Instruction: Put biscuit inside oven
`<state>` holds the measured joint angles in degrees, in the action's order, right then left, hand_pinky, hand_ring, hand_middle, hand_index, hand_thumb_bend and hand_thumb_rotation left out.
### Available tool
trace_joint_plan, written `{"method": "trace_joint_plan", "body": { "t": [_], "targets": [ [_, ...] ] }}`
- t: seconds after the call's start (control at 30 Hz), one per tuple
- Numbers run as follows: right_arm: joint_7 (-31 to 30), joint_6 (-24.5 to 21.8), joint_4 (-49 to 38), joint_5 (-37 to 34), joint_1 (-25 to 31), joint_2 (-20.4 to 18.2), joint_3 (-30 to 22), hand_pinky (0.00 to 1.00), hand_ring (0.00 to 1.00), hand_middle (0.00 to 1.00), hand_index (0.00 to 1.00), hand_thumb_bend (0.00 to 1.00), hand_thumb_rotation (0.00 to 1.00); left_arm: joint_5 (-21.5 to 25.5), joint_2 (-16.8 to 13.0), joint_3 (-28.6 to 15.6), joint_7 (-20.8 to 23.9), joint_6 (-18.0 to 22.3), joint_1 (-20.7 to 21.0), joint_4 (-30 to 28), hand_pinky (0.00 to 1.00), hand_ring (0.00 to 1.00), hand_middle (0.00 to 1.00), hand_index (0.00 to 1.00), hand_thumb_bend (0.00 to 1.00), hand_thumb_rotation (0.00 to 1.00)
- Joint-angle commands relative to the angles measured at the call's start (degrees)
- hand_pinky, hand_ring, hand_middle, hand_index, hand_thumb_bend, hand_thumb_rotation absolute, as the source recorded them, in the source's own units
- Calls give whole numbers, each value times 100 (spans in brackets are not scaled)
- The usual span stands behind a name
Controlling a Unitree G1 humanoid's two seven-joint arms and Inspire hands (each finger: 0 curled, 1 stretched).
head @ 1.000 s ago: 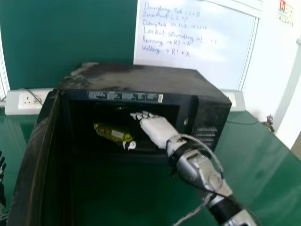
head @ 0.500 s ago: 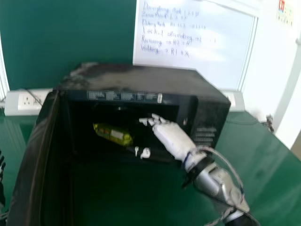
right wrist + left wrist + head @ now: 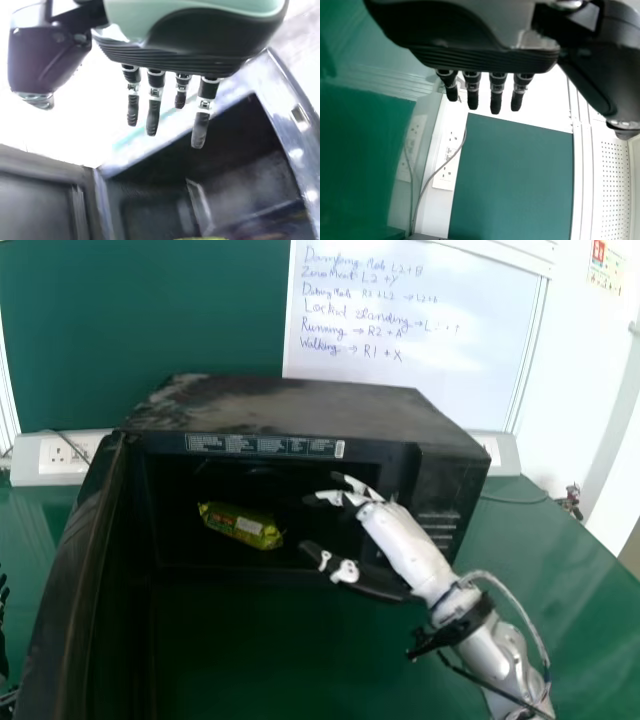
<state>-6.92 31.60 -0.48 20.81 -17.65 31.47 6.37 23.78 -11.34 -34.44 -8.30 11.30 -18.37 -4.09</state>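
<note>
The biscuit packet (image 3: 241, 525), yellow-green, lies inside the black oven (image 3: 300, 405), left of its middle; a bit of the packet (image 3: 202, 238) shows in the right wrist view. The right hand (image 3: 405, 545) is at the right part of the oven's opening, apart from the packet, with fingers and thumb spread and nothing held. In the right wrist view the right hand (image 3: 192, 45) has straight fingers in front of the oven cavity. At the head view's left edge is the left hand (image 3: 4, 625); in its wrist view the left hand (image 3: 480, 57) has straight fingers, holding nothing.
The oven door (image 3: 75, 590) stands open on the left, reaching toward the robot. The oven stands on a green table (image 3: 555, 590). Behind it are a whiteboard (image 3: 420, 330) and a wall socket strip (image 3: 60, 455).
The right hand has moved right and back toward the robot, away from the packet, and its thumb and fingers now stand wider apart. The packet stays in the oven.
</note>
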Motion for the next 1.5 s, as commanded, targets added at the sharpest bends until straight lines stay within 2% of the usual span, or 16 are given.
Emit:
{"method": "trace_joint_plan", "body": {
  "t": [0.0,0.1,0.2,0.3,0.47,0.57,0.83,1.13,1.3,1.47],
  "targets": [
    [254,336,137,-168,117,-131,-209,55,67,73,77,74,92,74,-67,-48,-60,40,88,68,85,90,91,96,100,78],
    [759,807,422,-53,172,-311,-457,56,64,68,71,71,95,109,-58,-79,-67,38,102,82,85,89,91,95,100,77],
    [1383,1060,698,134,157,-547,-738,55,60,62,67,74,100,151,-27,-76,-73,5,52,-23,85,89,91,95,100,77],
    [1757,1250,1002,-78,77,-792,-958,52,54,56,64,74,100,197,-8,-37,-115,-10,-39,-178,85,89,91,96,100,78],
    [2407,1624,1727,139,-150,-830,-1276,51,49,52,60,72,100,218,51,52,-261,90,-157,-402,87,91,93,98,100,80],
    [2553,1725,2081,23,-214,-849,-1364,52,50,51,59,74,100,168,97,84,-263,140,-190,-501,86,90,93,97,99,80],
    [2721,2363,3245,-147,-527,-754,-1468,50,49,53,55,68,100,17,210,179,-252,318,-266,-757,85,91,93,97,98,81],
    [3332,2460,3683,303,-684,-720,-1505,48,48,51,54,62,100,125,339,253,-186,296,-317,-1019,87,92,94,97,95,85],
    [3384,2273,3846,85,-781,-798,-1524,48,47,50,54,61,100,242,415,275,-166,243,-346,-1163,89,93,94,98,92,85],
    [3303,1853,3701,-195,-791,-885,-1550,51,47,50,57,59,100,187,448,358,-269,291,-436,-1267,87,92,94,97,92,85]
  ]
}}
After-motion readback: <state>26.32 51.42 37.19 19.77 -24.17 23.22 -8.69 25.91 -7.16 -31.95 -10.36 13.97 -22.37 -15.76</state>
